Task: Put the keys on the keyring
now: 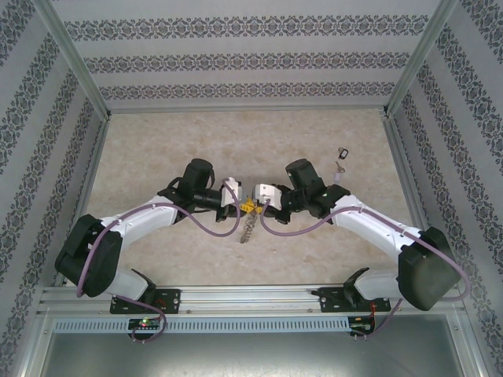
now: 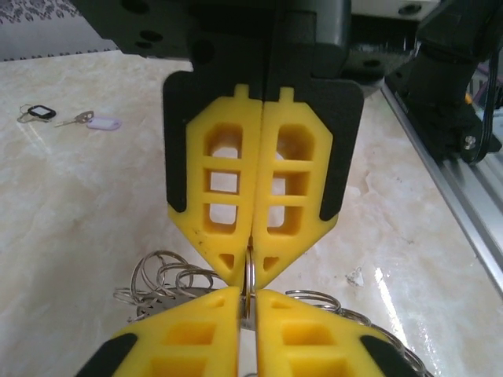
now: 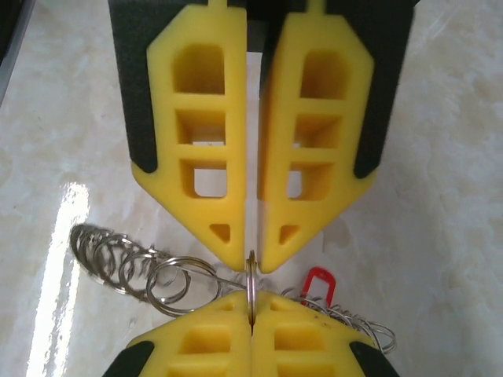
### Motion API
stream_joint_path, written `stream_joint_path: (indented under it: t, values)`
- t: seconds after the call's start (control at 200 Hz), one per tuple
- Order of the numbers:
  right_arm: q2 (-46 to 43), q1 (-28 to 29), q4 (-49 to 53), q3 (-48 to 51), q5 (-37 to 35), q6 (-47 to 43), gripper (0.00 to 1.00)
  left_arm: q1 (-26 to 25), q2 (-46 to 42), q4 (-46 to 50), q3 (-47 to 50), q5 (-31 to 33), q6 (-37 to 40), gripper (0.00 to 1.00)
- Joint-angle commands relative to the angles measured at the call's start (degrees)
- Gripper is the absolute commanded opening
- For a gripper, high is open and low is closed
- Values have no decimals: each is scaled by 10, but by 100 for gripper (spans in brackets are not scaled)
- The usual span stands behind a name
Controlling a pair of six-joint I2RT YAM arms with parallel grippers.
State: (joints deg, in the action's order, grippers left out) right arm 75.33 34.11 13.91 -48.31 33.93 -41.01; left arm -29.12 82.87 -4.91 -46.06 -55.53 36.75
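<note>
Left hand (image 2: 250, 269) opening, right hand (image 3: 251, 259) clenched on keyring (image 3: 251, 281). I judge threading pending; next: fetch keys (image 1: 341, 159) lying far-right of keyring.

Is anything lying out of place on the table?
Yes: two tagged keys lie alone near the table's far right edge, well apart from the keyring in the middle; they seem not yet put on.

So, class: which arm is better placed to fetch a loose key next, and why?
Probably right. The left end effector is letting go and the right end effector pinches the keyring mid-table, but the loose keys lie off to the robot's right.
</note>
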Motion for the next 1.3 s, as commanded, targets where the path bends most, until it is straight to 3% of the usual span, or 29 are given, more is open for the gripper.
stream_joint_path:
  t: [0.0,0.27,0.465,1.024,1.294]
  values:
    - [-36,-17,-81,31,39,54,0,12,-17,13,-14,-42,-5,15]
    - [-81,-36,-237,102,73,134,0,13,-3,15,-20,-47,-5,17]
    - [-77,-32,-238,102,79,135,0,13,3,-16,-28,-52,-31,24]
    - [-73,-26,-230,99,91,128,0,13,4,-28,-39,-49,-40,25]
    - [-69,-13,-215,96,71,112,0,12,5,-39,-38,-63,-57,20]
